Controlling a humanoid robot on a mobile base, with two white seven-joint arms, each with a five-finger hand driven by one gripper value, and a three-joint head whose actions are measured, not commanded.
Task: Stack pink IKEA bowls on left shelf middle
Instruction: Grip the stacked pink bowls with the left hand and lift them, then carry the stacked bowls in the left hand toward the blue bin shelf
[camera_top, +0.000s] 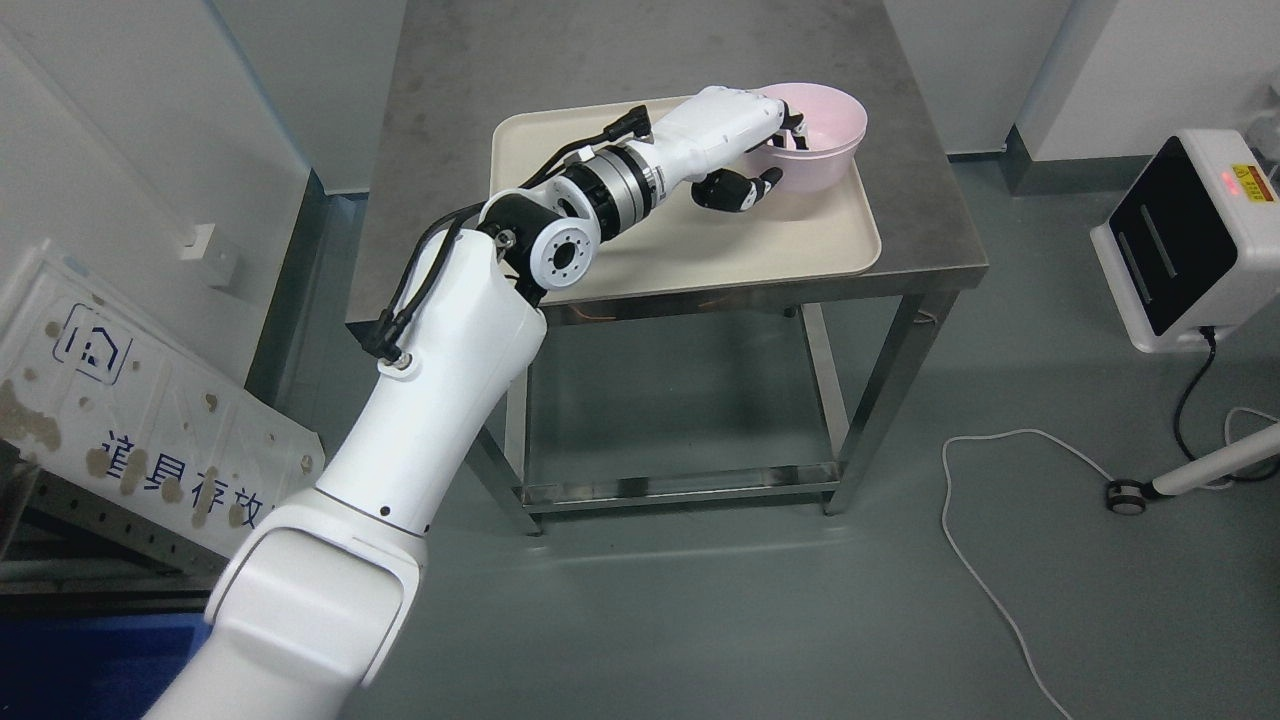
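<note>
The left robot hand (770, 150) is stretched out over the steel tabletop (640, 60), its white arm coming up from the lower left corner and crossing above a cream tray (700, 235) that lies on the table. At the tray's far right corner sits the pink bowl (825, 130), upright, with its rim overhanging that corner a little. The hand has hold of the bowl at the near left side of the rim: the dark fingers (795, 128) reach over the edge and down into the bowl, while the thumb (735, 190) curls below against the outside wall, so the rim is pinched between them. Whether the bowl rests on the tray or is just off it, I cannot tell from here. Only one pink bowl is plain to see; if another is nested inside, the hand hides it. The rest of the tray is bare cream surface. The table has an open lower steel frame (680, 420) beneath it. To the left, leaning near the wall, is a clear perforated panel (150, 420) printed with blue characters and a small house mark. On the grey floor to the right stands a white device with a black face (1185, 240) and a red light, with a black cable trailing from it, and a white cable (990, 590) loops across the floor nearby.
</note>
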